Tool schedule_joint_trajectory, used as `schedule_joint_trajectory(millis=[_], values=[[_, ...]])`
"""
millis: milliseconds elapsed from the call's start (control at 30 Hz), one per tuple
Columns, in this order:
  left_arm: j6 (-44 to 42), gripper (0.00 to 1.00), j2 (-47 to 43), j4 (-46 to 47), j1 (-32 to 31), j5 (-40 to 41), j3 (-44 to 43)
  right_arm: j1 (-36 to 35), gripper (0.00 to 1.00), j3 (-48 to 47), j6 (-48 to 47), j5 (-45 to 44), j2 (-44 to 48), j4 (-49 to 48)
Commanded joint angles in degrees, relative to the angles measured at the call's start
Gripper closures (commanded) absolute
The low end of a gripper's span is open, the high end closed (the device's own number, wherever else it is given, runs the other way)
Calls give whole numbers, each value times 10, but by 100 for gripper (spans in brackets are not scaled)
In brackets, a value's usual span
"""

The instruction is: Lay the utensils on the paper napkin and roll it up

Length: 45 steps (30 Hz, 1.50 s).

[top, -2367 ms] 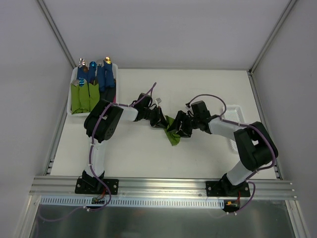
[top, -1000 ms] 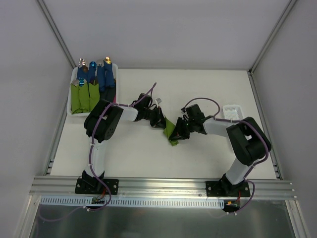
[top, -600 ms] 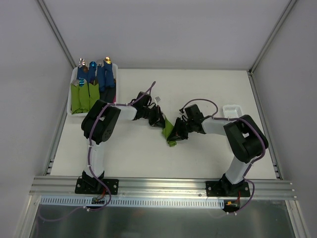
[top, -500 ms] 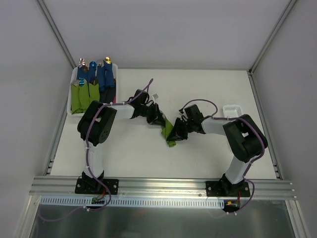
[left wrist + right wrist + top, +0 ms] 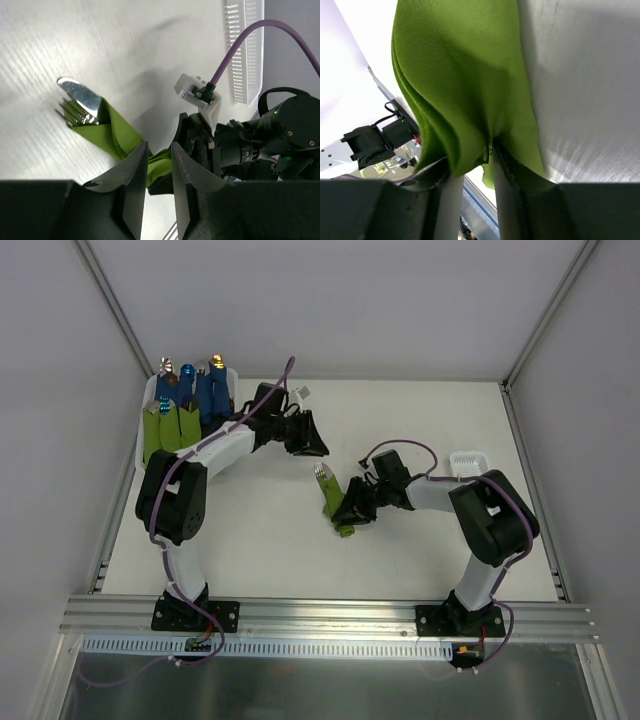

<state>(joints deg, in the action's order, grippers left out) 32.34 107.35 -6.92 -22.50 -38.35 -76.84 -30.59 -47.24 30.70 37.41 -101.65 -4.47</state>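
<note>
The lime-green paper napkin (image 5: 333, 502) lies rolled into a narrow bundle on the table. The silver fork and knife heads of the utensils (image 5: 322, 472) poke out of its far end. In the left wrist view the napkin (image 5: 120, 137) and the utensil heads (image 5: 77, 102) lie beyond my fingers. My left gripper (image 5: 312, 440) hangs up and to the left of the roll, apart from it. Its jaws (image 5: 159, 150) are open with nothing between them. My right gripper (image 5: 352, 512) is at the roll's near end. Its fingers (image 5: 470, 160) stand slightly apart with a napkin (image 5: 465, 75) fold loose between them.
A white basket (image 5: 140, 455) at the back left holds blue rolled bundles (image 5: 200, 395) and folded green napkins (image 5: 170, 435). A small white tray (image 5: 470, 462) sits at the right, behind the right arm. White walls close the table on three sides.
My left gripper let go of the roll's far end, opened and swung back and left toward the basket, uncovering the utensil heads. My right gripper's jaws have narrowed around the napkin's near end.
</note>
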Motion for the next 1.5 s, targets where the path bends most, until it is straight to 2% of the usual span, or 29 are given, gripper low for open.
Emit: schedule_joint_trajectory(millis=[0,167,300,467,700,867,1133,1467], values=[[-49,74,21,-62,-27,29,-58,-6,67,10,-20,-31,-11,25],[-77,76,70,-103,-65,52,-98,-6,62,12,-21,-30,-7,24],[-91,77,92,-123,-90,64,-103,-8,54,13,-24,-30,-3,24],[-111,81,100,-146,-106,70,-85,-9,47,15,-24,-36,2,24],[-143,91,78,-174,-105,100,-24,-9,39,15,-20,-37,0,24],[-152,94,76,-177,-97,107,8,-9,38,17,-20,-37,7,24],[-155,96,97,-180,-91,110,2,-8,39,14,-6,-37,33,19],[-156,90,27,-178,-84,17,-4,-8,43,8,6,-40,-1,27]])
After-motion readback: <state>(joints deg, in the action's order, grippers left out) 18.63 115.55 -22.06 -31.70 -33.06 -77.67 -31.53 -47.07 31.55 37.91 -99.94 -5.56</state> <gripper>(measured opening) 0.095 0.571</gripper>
